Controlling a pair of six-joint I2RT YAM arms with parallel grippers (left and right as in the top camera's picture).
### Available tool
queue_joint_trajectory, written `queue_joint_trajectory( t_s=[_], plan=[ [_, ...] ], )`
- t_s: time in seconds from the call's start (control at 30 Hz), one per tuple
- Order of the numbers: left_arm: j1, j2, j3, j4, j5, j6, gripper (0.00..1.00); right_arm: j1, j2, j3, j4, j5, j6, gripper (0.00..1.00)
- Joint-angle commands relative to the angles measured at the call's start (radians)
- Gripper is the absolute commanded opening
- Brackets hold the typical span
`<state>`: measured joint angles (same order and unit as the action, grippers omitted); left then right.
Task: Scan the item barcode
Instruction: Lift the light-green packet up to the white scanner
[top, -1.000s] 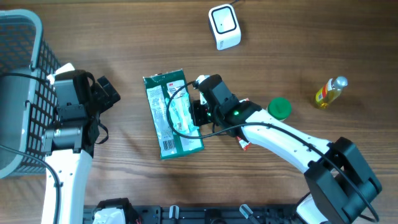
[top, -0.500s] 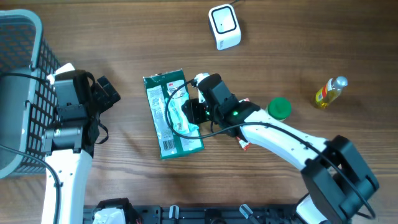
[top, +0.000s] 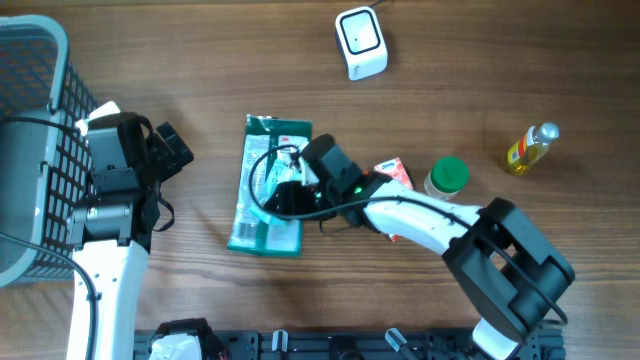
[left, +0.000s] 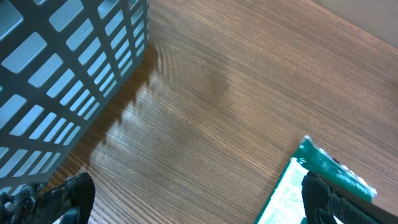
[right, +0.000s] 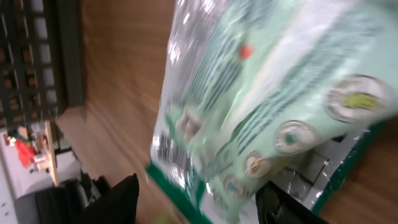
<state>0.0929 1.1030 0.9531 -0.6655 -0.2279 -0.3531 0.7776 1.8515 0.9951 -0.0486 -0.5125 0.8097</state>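
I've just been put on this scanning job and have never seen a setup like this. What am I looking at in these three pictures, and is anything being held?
These are two robot arms at a wooden table. The wide picture looks straight down from above. The other two come from a small camera on each arm's wrist.

From above you can see:
- a grey basket at the left edge
- a white device at the top, probably the scanner
- a green packet in the middle
- a small red-and-white carton, a green-lidded jar and a yellow bottle to the right

The left hand is open and empty, near the basket. The right hand is at the packet, which fills its wrist picture between the fingers. That picture is blurred, so I can't tell whether the packet is gripped.
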Motion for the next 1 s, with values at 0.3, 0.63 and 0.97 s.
queue_joint_trajectory(
  t_s=[0.3, 0.63, 0.97],
  plan=[
    [0.004, -0.003, 0.008, 0.003, -0.013, 0.009, 1.00, 0.192, -0.029, 0.069, -0.033, 0.176, -0.025, 0.56],
    [0.004, -0.003, 0.008, 0.003, -0.013, 0.009, 1.00, -0.050, -0.077, 0.417, -0.597, 0.375, -0.444, 0.54],
    [0.004, -0.003, 0.008, 0.003, -0.013, 0.009, 1.00, -0.051, 0.122, 0.416, -0.533, 0.299, -0.439, 0.52]
  ],
)
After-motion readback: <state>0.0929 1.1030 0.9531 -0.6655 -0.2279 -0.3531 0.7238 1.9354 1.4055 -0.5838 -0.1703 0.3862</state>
